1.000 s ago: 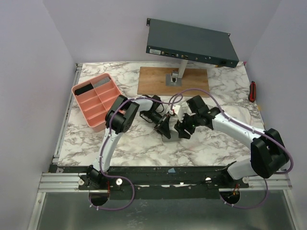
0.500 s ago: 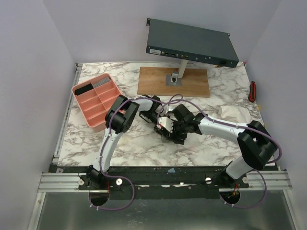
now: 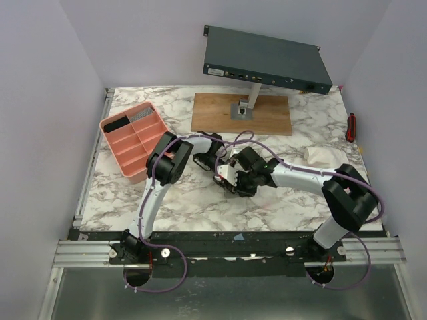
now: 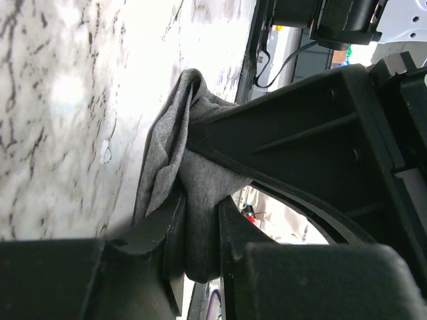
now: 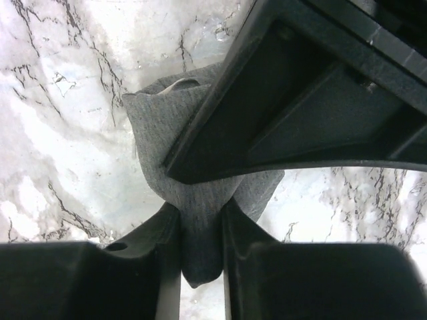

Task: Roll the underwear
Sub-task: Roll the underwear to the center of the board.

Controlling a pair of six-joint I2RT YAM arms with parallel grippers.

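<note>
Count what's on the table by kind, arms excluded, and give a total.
Grey underwear: 1
White cloth bundle: 1
Pink divided tray: 1
Wooden board: 1
Dark electronics box on stand: 1
Red-handled tool: 1
Total: 6

Grey underwear point(image 5: 153, 127), white marble table point(image 3: 200, 207) veined black, pink tray point(image 3: 123, 143), black fingers point(image 5: 160, 267)
</note>
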